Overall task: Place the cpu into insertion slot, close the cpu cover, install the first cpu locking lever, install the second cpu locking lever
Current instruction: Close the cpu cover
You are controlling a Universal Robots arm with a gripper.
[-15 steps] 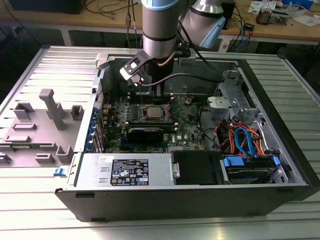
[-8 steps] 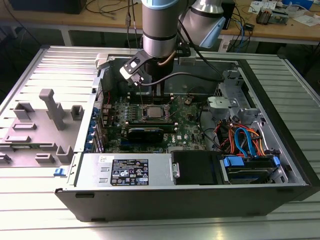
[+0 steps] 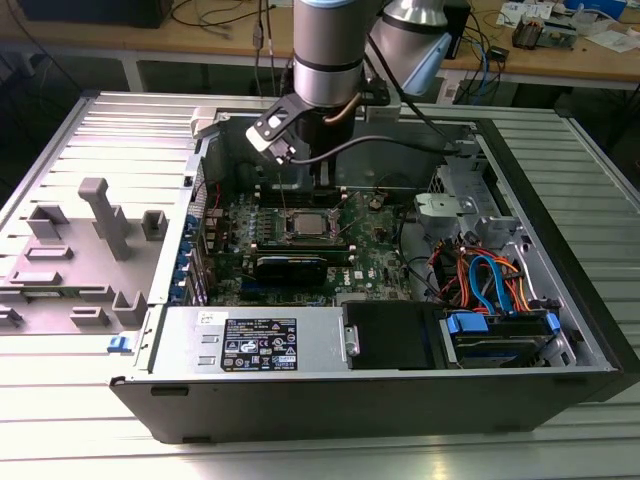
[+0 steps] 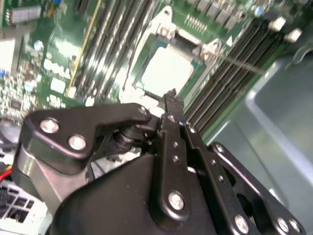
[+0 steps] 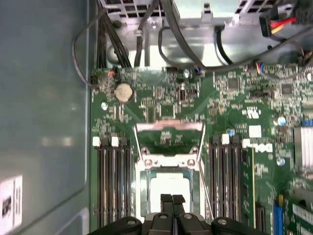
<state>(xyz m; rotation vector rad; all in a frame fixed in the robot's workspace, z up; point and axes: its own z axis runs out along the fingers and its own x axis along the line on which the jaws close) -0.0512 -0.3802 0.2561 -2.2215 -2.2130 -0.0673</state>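
Open black PC case (image 3: pixel 330 410) lies on the ribbed metal tabletop (image 3: pixel 300 455) w/ its green motherboard (image 3: pixel 375 255) facing up. A grey-and-silver robot arm (image 3: pixel 328 50) reaches down into the case near its far wall in the exterior view.

The flat, square, dull-grey cpu (image 5: pixel 168 185) sits in the insertion slot (image 5: pixel 145 188), a square silver-rimmed socket approx mid-board, btwn two banks of long black memory slots (image 5: pixel 113 181). It also shows in the second wrist view (image 4: pixel 166 71) and in the exterior view (image 3: pixel 308 223).

The cpu cover (image 5: pixel 168 127), a thin silver frame plate w/ a big square window, isn't down. It stands tilted up at one side of the socket, and green board shows thru the window. A thin wire lever (image 4: pixel 242 63) angles out from the socket over the neighbouring memory slots.

The black tool (image 5: pixel 172 198) hangs over the cpu's side toward the cover. Its two fingertips are pressed together w/ nothing btwn them. In the second wrist view the tool (image 4: pixel 171 95) ends in one narrow tip at the socket rim. Can't tell if it touches.

A grey plastic fixture (image 3: pixel 90 235) sits on the tabletop beside the case, at the exterior view's left. Blue and orange cables (image 3: pixel 490 280) bunch in the case toward the exterior view's right.
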